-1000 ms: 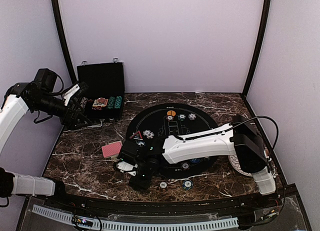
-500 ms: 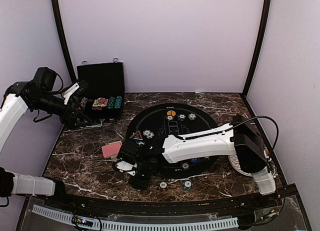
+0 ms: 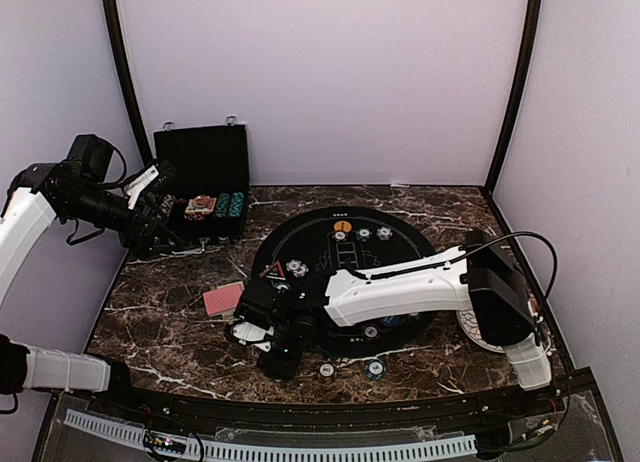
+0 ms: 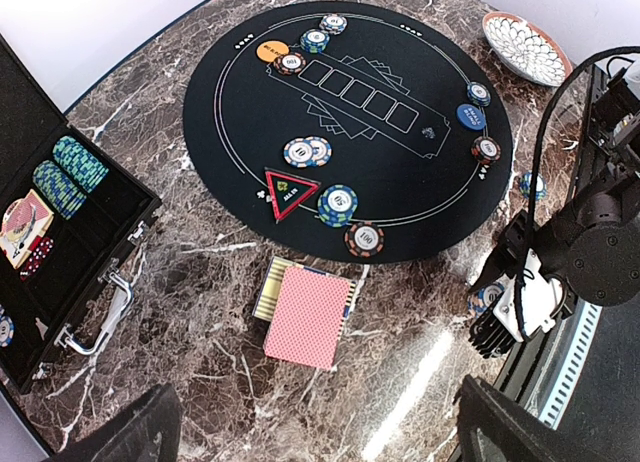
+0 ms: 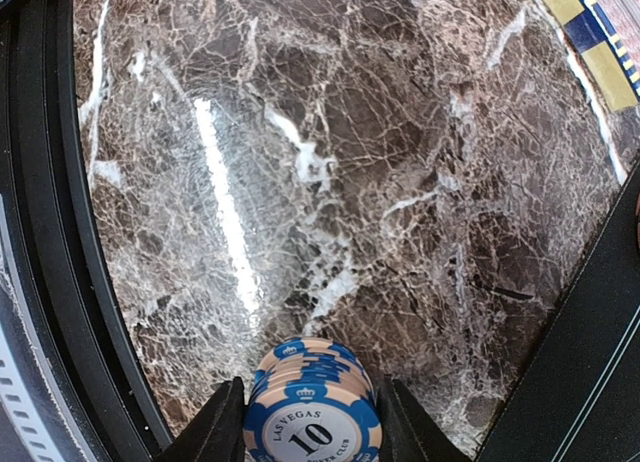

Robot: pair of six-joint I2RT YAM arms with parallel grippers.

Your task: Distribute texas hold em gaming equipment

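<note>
A stack of blue poker chips [image 5: 312, 407] marked 10 stands on the marble, with my right gripper [image 5: 312, 422] shut on it, a finger against each side. In the top view this gripper [image 3: 262, 342] is low at the table's front left, beside the black round mat [image 3: 345, 272]. The red-backed card deck [image 4: 308, 315] lies on the marble left of the mat. On the mat lie chips, a red-edged triangle marker [image 4: 291, 191], an orange button [image 4: 272, 51] and a blue button [image 4: 471, 116]. My left gripper [image 3: 160, 227] hangs open, high up by the case, holding nothing.
A black hard case [image 3: 205, 177] stands open at the back left with teal chips [image 4: 68, 172] inside. A white patterned plate [image 4: 525, 48] sits right of the mat. Two loose chips [image 3: 326, 370] lie near the front edge. The right arm reaches across the mat's front.
The right gripper's jaws have closed in on the blue chip stack, and the arm has barely shifted. The left arm has not moved.
</note>
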